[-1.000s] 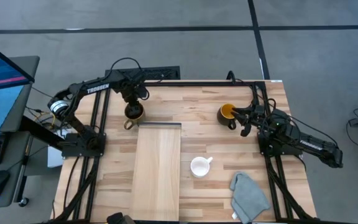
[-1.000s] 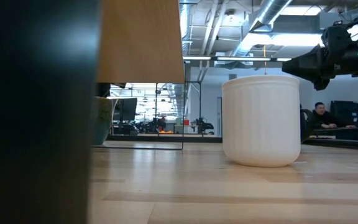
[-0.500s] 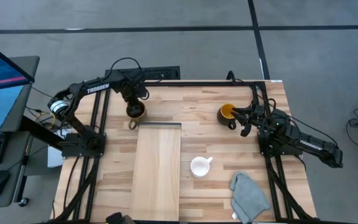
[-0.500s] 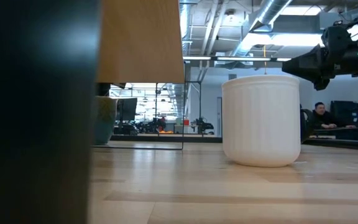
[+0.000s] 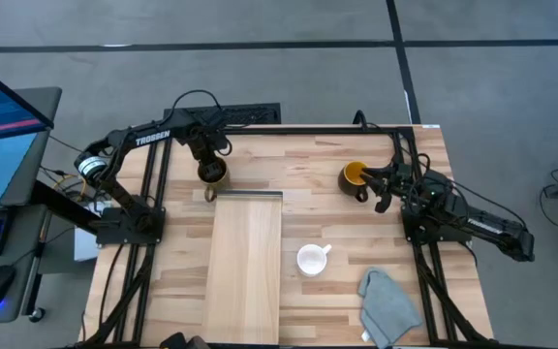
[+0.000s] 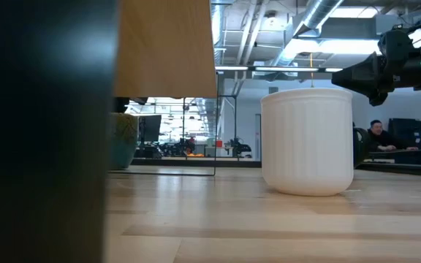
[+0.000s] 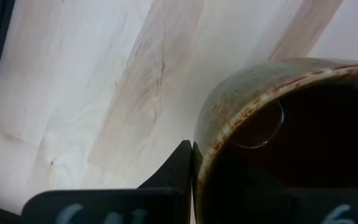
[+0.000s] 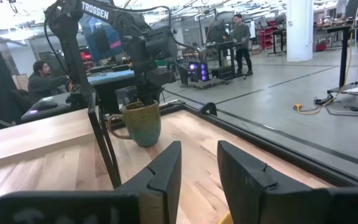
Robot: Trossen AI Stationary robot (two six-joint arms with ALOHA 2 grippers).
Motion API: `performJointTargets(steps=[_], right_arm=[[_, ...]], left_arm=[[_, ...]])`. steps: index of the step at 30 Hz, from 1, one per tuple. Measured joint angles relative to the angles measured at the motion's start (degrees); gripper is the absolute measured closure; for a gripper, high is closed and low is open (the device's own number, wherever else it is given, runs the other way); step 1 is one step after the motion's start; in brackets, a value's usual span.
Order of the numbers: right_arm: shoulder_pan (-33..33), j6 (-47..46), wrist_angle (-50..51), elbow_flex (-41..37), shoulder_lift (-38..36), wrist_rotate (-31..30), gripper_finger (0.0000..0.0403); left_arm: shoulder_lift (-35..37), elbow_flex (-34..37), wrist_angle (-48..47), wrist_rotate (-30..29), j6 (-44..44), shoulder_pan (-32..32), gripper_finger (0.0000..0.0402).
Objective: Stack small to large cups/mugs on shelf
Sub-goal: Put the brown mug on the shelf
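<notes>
The large brown mug is just beyond the far end of the pale wooden shelf, under my left gripper, which is shut on it. The mug also shows in the right wrist view and the low view. The dark mug with the yellow inside stands on the table at the far right. My right gripper is right beside it, its fingers a little apart with nothing between the tips. The small white mug stands on its base on the table right of the shelf. My left gripper holds the brown mug by its rim from above, fingers pointing down. One finger lies against the outside of the wall; the other is lost in the dark inside. The mug stays upright. I cannot tell whether its base is on the table.
The shelf stands raised on thin black legs. A grey cloth lies at the near right corner. A black frame runs along the table's far edge. People are in the room beyond the table.
My left gripper has closed on the brown mug, which stays upright.
</notes>
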State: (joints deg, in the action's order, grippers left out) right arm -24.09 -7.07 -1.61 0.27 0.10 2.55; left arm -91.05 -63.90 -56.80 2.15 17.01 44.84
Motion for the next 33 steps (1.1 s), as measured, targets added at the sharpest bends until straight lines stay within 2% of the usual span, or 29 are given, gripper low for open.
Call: performJointTargets(steps=[11, 17, 25, 28, 33], right_arm=[[0.0, 0.0, 0.6, 0.0, 0.0, 0.0, 0.0276], [0.0, 0.0, 0.5, 0.0, 0.0, 0.0, 0.0276], [0.0, 0.0, 0.5, 0.0, 0.0, 0.0, 0.0276], [0.0, 0.0, 0.5, 0.0, 0.0, 0.0, 0.0276], [0.0, 0.0, 0.5, 0.0, 0.0, 0.0, 0.0276]], left_arm=[[0.3, 0.0, -5.0, 0.3, -1.0, 0.0, 0.0380], [3.9, 0.0, -5.5, 0.2, -0.8, 0.0, 0.0380], [12.3, 0.0, -7.8, -1.4, -2.7, 0.0, 0.0380], [16.7, 0.0, -8.7, -4.0, -3.9, 0.0, 0.0380], [24.7, 0.0, -8.8, -4.0, -6.7, 0.0, 0.0380]])
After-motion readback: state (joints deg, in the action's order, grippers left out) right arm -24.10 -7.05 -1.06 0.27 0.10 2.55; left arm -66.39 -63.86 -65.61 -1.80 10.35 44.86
